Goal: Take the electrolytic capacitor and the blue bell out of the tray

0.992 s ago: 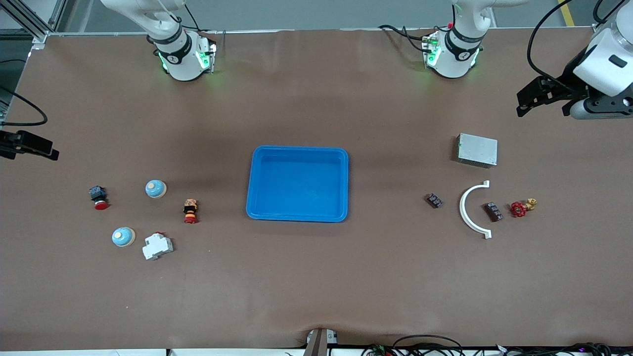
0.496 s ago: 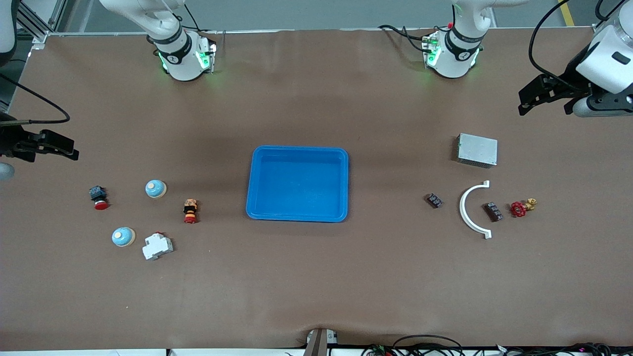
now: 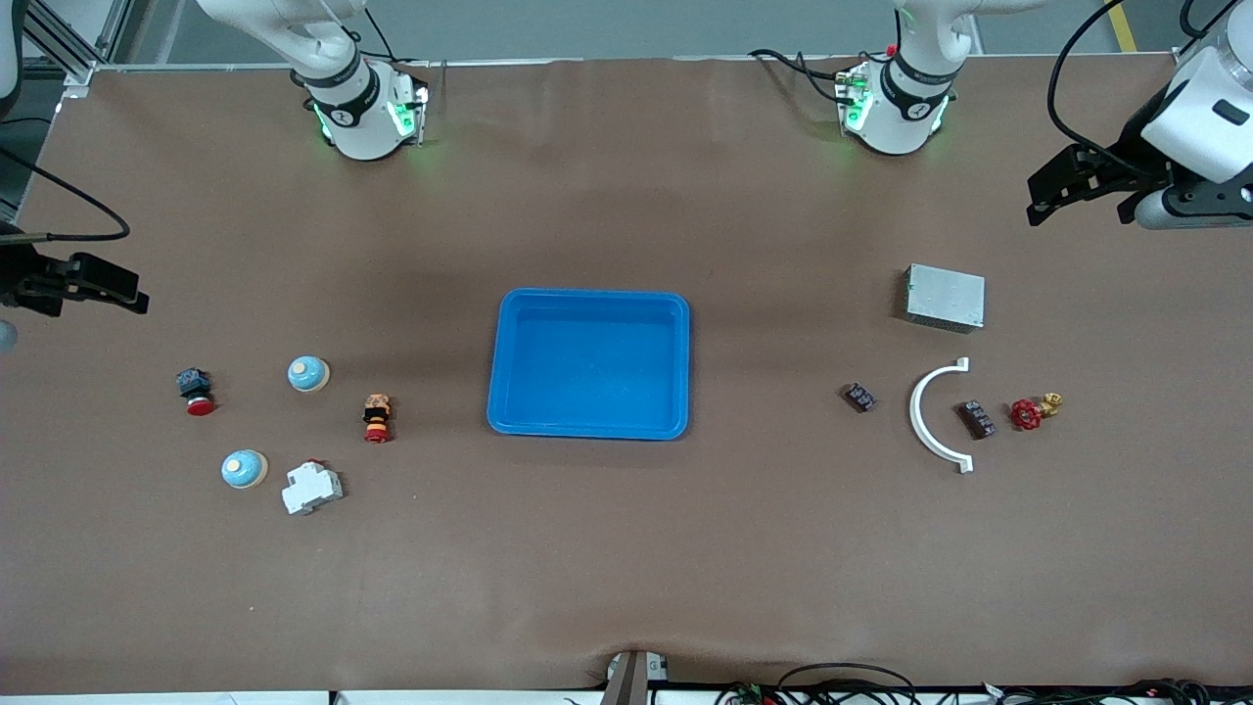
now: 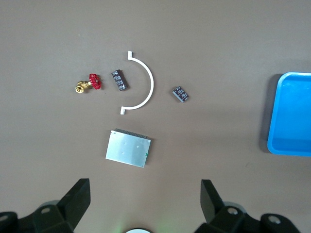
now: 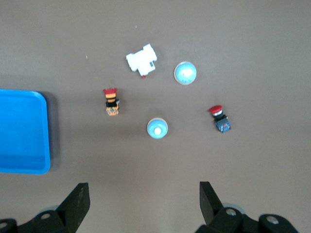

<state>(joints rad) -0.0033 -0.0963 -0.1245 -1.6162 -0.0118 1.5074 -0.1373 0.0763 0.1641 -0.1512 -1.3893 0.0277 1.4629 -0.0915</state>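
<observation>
Two blue dome bells (image 3: 308,373) (image 3: 244,469) sit toward the right arm's end of the table; both show in the right wrist view (image 5: 157,128) (image 5: 185,73). Two small dark capacitors (image 3: 859,397) (image 3: 976,418) lie toward the left arm's end and show in the left wrist view (image 4: 180,94) (image 4: 119,80). A blue tray (image 3: 519,304) stands mid-table, empty. My right gripper (image 3: 132,294) (image 5: 143,191) is open and empty, high over the table's edge beside the bells. My left gripper (image 3: 1040,201) (image 4: 145,194) is open and empty, high over the table beside a grey box.
A grey metal box (image 3: 945,297), a white curved bracket (image 3: 925,416) and a red valve (image 3: 1028,413) lie by the capacitors. A white breaker (image 3: 311,487), a red push-button (image 3: 196,392) and an orange-red button (image 3: 377,417) lie by the bells.
My right gripper has come in from the table's edge toward the bells. My left gripper has shifted slightly. Nothing on the table has moved.
</observation>
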